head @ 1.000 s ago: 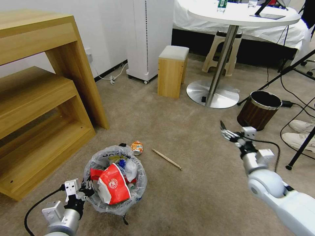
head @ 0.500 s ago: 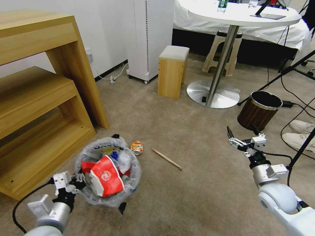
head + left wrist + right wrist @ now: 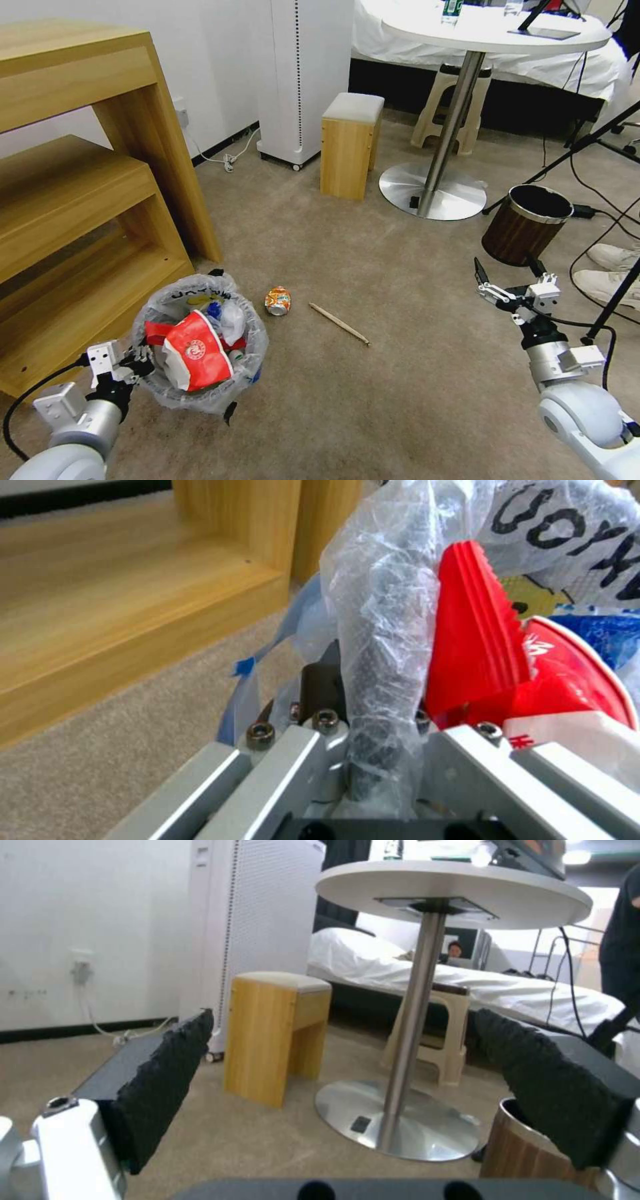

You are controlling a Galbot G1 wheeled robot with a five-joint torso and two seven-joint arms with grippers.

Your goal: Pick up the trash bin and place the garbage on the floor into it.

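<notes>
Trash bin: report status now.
Left hand shut on trash bin rim. Right hand open, empty, raised near brown bin. Can and stick on floor, path clear.

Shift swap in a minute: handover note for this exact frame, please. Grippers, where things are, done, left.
Left gripper: shut on the near rim of the trash bin, bag plastic pinched between its jaws; bin sits beside the wooden shelf unit.
Right gripper: open, empty, in the air in front of the brown wood-look bin.
Done: the bin already holds a red wrapper and other litter.
Left: crushed orange can and wooden stick lie on the beige carpet, just to the right of the bin.
</notes>
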